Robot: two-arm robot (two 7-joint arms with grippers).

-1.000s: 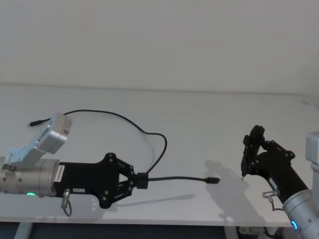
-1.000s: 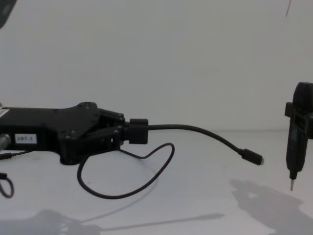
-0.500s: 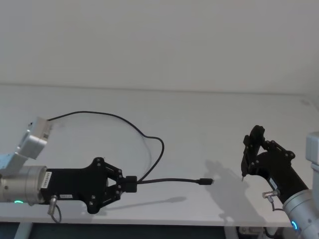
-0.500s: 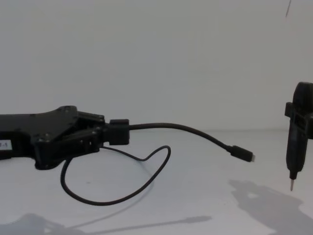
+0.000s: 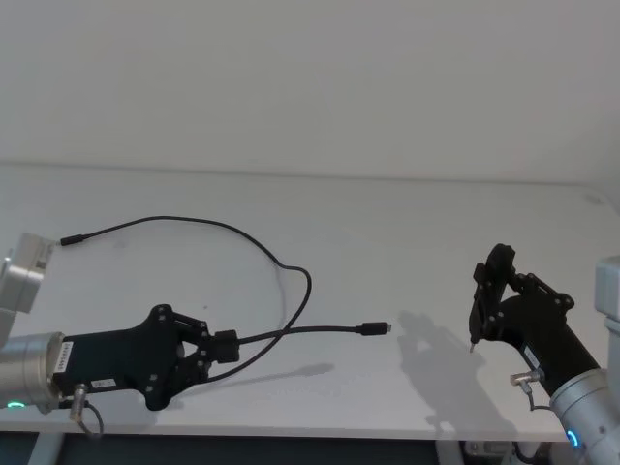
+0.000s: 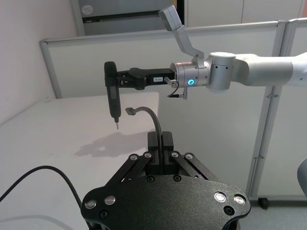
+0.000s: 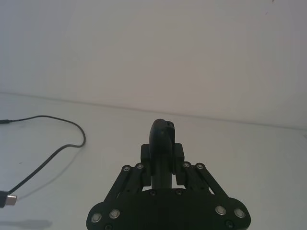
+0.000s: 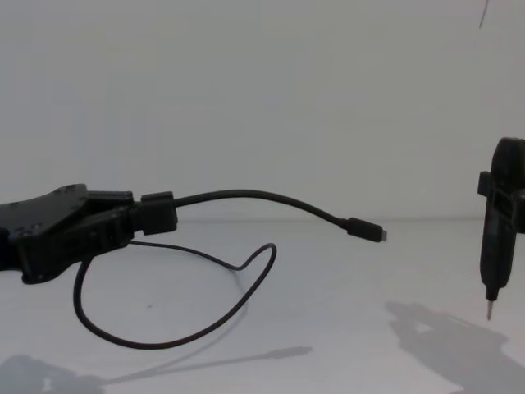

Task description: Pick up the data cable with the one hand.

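— How is the light?
— Dim and even. The white table [image 5: 407, 232] and the wall [image 5: 310, 77] behind it read as flat, pale grey.
— Where does it come from?
— High, at about 2 o'clock in the head view. The pen tool [image 5: 477, 308] in the right gripper [image 5: 496, 286] throws a soft grey shadow [image 5: 426, 334] at its 8 o'clock.
— And the data cable [image 5: 300, 332]?
— The length lifted by the left gripper [image 5: 225, 347] drops a thin, faint streak [image 5: 300, 372] at its 6 o'clock (paler than the tool's shadow, in the chest view as well). A green ring light [image 5: 15, 405] glows at 8 o'clock in the head view.
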